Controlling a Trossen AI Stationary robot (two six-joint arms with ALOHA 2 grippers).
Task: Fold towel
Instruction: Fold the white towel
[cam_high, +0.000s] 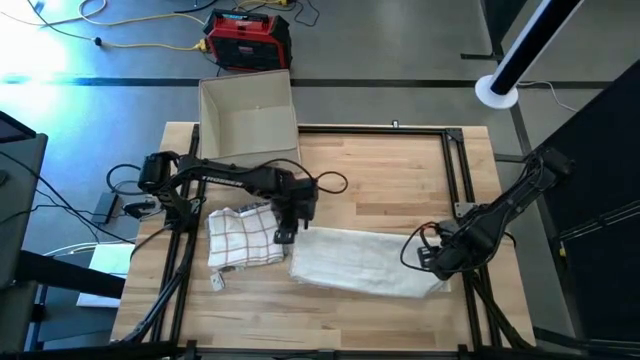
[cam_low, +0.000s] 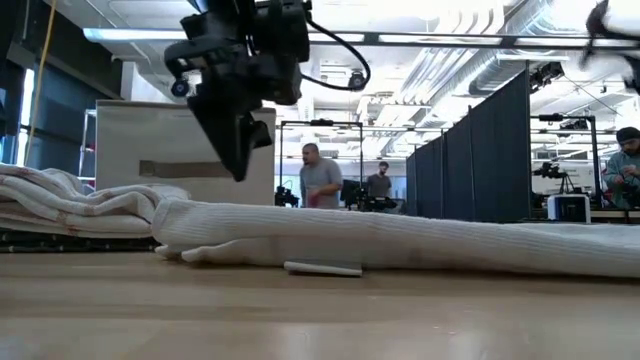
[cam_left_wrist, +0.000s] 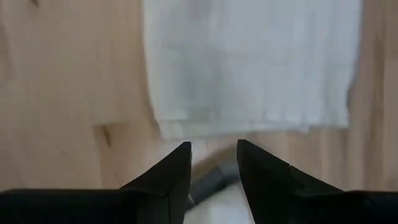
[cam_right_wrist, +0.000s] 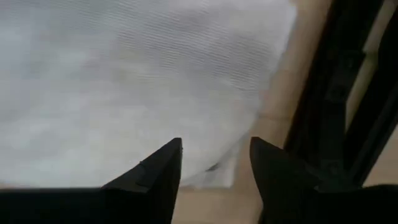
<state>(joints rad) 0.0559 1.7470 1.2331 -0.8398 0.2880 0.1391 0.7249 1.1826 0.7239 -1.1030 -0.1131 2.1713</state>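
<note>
A white towel (cam_high: 365, 262) lies flat on the wooden table as a long folded strip, running left to right. My left gripper (cam_high: 286, 232) hangs open just above the table off the towel's left end (cam_left_wrist: 236, 127), fingers pointing down; the low view shows the left gripper (cam_low: 240, 165) clear of the cloth. My right gripper (cam_high: 432, 262) stands open over the towel's right end (cam_right_wrist: 205, 93), near the right gripper (cam_right_wrist: 216, 146) fingertips; nothing sits between them.
A folded checked towel (cam_high: 243, 237) lies left of the white one, with a small white tag (cam_high: 218, 282) near it. An open cardboard box (cam_high: 248, 118) stands at the far left. Black frame rails (cam_high: 462, 170) border the table. People stand in the room beyond.
</note>
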